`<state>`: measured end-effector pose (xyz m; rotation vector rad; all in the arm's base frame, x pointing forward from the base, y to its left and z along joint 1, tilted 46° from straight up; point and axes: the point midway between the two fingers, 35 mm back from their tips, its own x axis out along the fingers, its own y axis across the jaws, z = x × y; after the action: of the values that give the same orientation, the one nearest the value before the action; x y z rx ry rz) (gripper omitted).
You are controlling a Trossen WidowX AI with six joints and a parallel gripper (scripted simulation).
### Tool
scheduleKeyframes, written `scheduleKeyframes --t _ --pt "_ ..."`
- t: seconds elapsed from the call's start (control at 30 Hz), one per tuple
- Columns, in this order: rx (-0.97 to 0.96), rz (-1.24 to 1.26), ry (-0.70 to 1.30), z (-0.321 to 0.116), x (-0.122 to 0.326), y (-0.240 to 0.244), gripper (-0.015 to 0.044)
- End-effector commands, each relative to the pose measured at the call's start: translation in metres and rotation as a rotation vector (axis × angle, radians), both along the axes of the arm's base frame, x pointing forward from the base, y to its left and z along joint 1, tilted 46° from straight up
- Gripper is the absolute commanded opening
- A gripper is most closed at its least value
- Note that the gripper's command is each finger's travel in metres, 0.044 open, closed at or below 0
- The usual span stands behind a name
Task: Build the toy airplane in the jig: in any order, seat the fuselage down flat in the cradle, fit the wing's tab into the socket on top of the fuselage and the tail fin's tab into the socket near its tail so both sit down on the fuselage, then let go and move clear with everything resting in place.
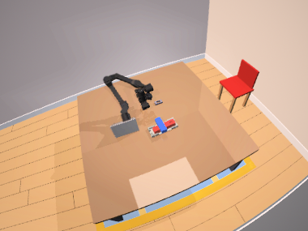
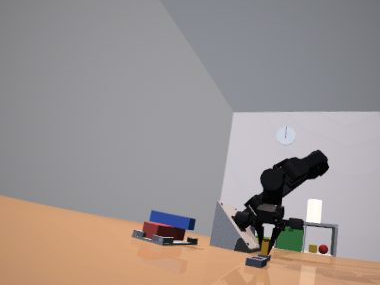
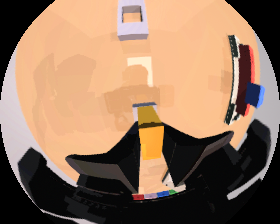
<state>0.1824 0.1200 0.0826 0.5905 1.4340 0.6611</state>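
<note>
The red fuselage [image 1: 171,124] [image 2: 156,230] [image 3: 243,75] lies in the pale cradle [image 1: 151,134] [image 2: 163,240] [image 3: 229,114]. The blue wing [image 1: 160,125] [image 2: 172,220] [image 3: 255,95] lies crosswise on top of the fuselage; its tab and socket are hidden. The yellow tail fin [image 2: 265,246] [image 3: 151,142] stands upright at a small grey holder [image 3: 145,105], away from the cradle. My gripper [image 2: 266,242] [image 3: 146,123] points down and is shut on the fin, one finger on each side. In the top view the arm hides the fin and fingertips.
A small grey block with a square opening [image 1: 158,102] [image 2: 256,262] [image 3: 133,36] lies on the table near the fin. A grey slanted panel [image 1: 125,128] [image 2: 226,228] stands by the arm's base, left of the cradle in the top view. A red chair [image 1: 237,86] stands beyond the table.
</note>
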Motion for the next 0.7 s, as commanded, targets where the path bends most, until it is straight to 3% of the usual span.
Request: scheduleKeyframes --t 0.0,0.67 --pt "0.001 -0.003 0.003 0.0 -0.001 0.0 0.0" --pt "-0.041 -0.055 0.009 0.032 0.006 -0.039 0.0"
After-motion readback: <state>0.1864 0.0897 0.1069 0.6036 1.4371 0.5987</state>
